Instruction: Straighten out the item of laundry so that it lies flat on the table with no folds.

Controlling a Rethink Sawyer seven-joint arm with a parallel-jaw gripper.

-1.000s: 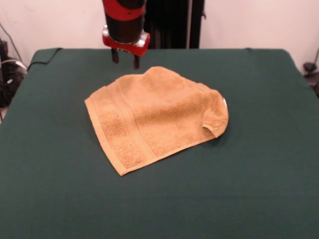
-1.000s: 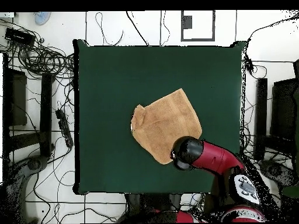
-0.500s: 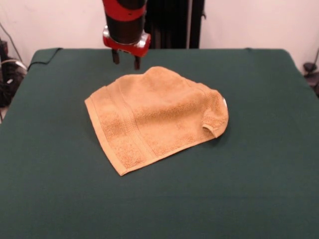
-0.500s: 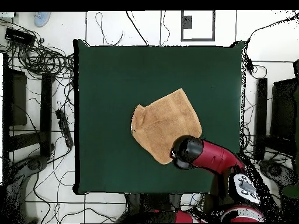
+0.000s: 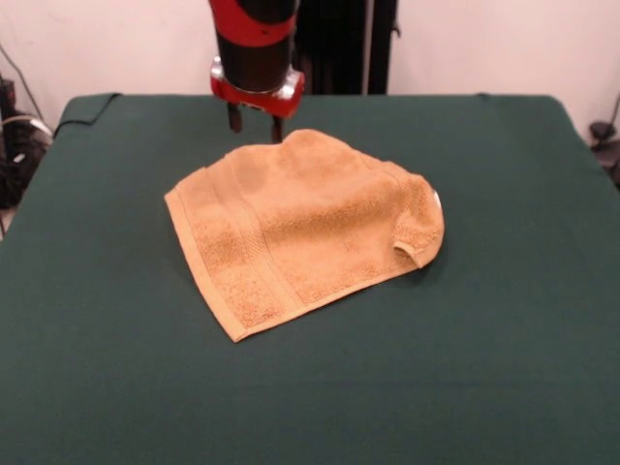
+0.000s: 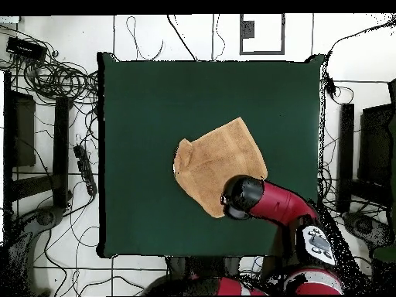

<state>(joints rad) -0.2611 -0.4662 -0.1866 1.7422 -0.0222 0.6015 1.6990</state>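
Change: the hand point(image 5: 256, 124) had shifted sideways, now over the towel's point(image 5: 305, 228) far edge.
Hand: fingers apart, holding nothing.
Towel: mid-table point(image 5: 504, 320), one end folded under.

Orange-tan towel point(image 5: 305, 225) lies rumpled, corner folded, mid-table point(image 5: 504, 368).

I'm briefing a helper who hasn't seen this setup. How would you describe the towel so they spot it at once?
Start at the big dark green table. Near its middle lies the only cloth on it, a small orange-tan towel, just below the red and black gripper. It is rumpled, with woven bands along one edge and one corner curled under.
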